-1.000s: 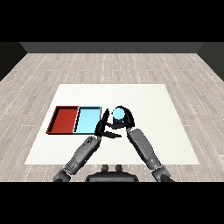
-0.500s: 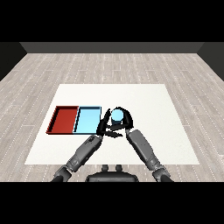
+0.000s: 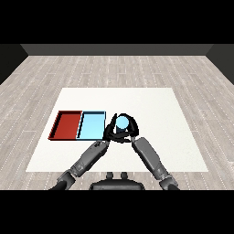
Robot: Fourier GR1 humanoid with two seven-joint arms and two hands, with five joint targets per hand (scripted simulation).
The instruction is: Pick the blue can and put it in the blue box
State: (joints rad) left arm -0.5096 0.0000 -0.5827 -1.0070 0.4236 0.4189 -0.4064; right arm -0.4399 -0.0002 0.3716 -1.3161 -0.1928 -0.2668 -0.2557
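I see the white surface spread across a grey plank floor. On its left part lie two trays side by side and touching: the red tray on the outside, the blue tray next to it toward the middle.

My two grey forearms come in from the lower corners and meet just right of the blue tray. The right hand has its fingers curled round the can, so it is clamped on it. The can stands upright, its pale blue top facing me, just beside the blue tray's right edge and outside the tray. I cannot tell whether the can rests on the surface or hangs a little above it.

The left hand sits right against the right one, between the can and the blue tray. It merges with the dark fingers of the other hand, so I cannot tell whether it is apart or together.
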